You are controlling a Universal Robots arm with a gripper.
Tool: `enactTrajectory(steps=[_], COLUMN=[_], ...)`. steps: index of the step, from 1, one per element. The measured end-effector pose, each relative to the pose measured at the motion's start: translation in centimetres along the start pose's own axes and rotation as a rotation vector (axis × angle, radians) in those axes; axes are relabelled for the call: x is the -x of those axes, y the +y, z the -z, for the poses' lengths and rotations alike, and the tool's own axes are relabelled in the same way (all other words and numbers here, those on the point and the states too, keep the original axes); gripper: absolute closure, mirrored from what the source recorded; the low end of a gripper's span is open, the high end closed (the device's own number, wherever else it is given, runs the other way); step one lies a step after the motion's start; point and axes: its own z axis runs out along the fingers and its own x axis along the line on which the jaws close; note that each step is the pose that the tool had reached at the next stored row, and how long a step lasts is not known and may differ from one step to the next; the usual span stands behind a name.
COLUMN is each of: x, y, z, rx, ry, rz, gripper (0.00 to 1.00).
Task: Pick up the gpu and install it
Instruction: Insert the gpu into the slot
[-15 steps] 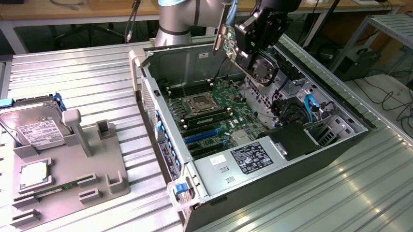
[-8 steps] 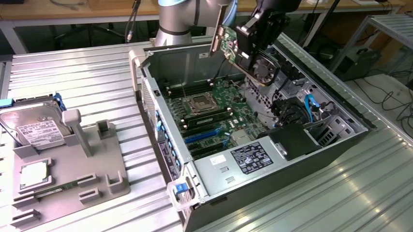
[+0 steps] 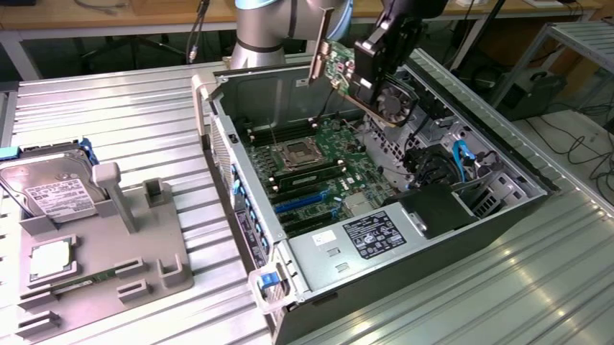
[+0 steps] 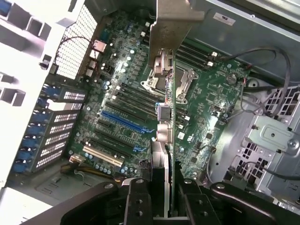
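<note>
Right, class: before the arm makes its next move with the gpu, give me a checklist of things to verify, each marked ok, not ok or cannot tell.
1. gpu gripped in the claw: ok, the card is clamped between its fingers.
2. gpu lifted off the motherboard: ok, it hangs above the open case.
3. Blue expansion slot free of any card: ok.
4. Card edge lined up with that slot: cannot tell.
5. Blue cable away from the card: ok, it lies off to one side.
6. Card level rather than tilted: not ok, it hangs at a slant in the exterior view.
</note>
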Motion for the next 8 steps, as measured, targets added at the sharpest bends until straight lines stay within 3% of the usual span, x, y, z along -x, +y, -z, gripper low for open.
enactTrajectory(steps=[8], x=[-0.01], y=[0.00], z=[0.00], rx=[-0.0017], ry=[0.0022], rz=[0.077], gripper=[0.72])
